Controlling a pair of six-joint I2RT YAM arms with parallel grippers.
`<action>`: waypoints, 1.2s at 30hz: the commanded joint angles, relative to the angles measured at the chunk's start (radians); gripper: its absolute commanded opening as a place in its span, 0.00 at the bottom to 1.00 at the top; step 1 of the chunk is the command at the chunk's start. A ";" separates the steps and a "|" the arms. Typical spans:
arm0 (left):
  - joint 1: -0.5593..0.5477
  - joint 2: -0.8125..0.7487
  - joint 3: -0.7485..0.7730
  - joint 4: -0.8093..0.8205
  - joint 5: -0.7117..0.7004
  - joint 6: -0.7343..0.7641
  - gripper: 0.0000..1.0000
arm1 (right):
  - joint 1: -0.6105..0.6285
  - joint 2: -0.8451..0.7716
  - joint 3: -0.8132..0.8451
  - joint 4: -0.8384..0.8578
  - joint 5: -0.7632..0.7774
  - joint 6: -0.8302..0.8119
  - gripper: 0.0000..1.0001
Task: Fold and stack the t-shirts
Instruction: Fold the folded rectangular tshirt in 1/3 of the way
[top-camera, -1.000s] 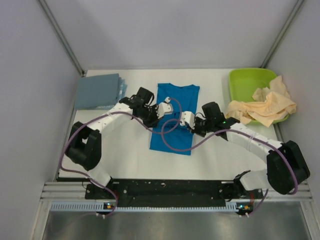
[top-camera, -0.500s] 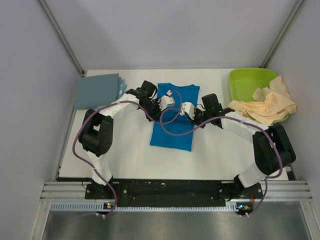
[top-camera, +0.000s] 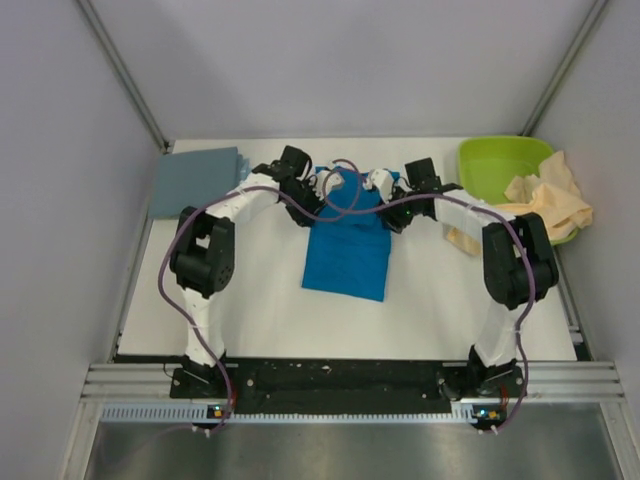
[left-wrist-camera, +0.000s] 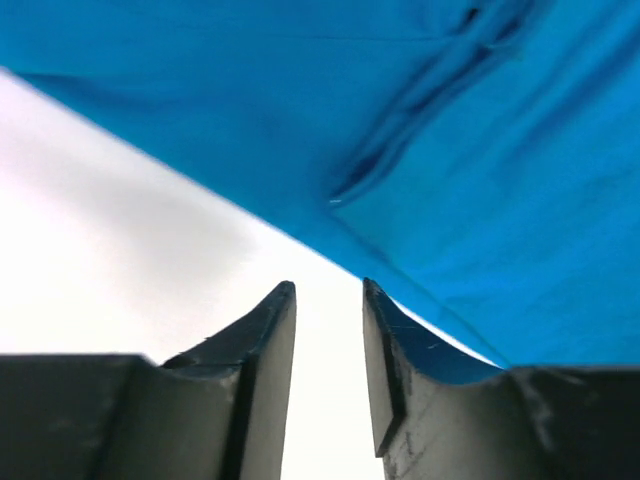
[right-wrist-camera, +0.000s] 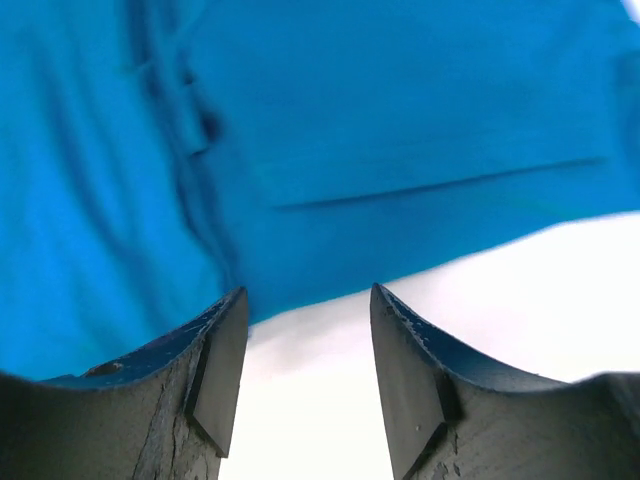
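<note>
The bright blue t-shirt (top-camera: 345, 258) lies flat in the middle of the table, partly folded into a long panel. Both grippers sit over its far end. My left gripper (top-camera: 332, 184) is open, and between its fingers I see only white table, with the blue cloth (left-wrist-camera: 420, 130) just beyond the tips (left-wrist-camera: 328, 292). My right gripper (top-camera: 378, 182) is open wider and holds nothing (right-wrist-camera: 308, 294), the shirt's edge (right-wrist-camera: 330, 150) lying ahead of it. Grey-blue folded t-shirts (top-camera: 195, 182) are stacked at the far left. A cream-peach t-shirt (top-camera: 545, 208) hangs crumpled over the tub.
The lime-green tub (top-camera: 497, 160) stands at the far right corner. Grey walls close in the table on the left, back and right. Purple cables (top-camera: 350, 200) loop from both wrists over the blue shirt.
Both arms swept from the middle of the blue shirt to its far end, then both grippers went from shut to open and let go of the cloth.
</note>
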 joint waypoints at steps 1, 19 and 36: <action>0.054 -0.029 0.116 0.070 -0.076 -0.078 0.33 | -0.053 -0.039 0.115 0.084 0.075 0.288 0.52; 0.044 0.046 0.067 0.069 0.238 -0.199 0.53 | -0.094 -0.111 -0.109 0.042 0.040 0.923 0.48; 0.045 0.127 0.119 0.020 0.263 -0.188 0.29 | -0.071 0.013 -0.087 0.051 -0.028 0.929 0.16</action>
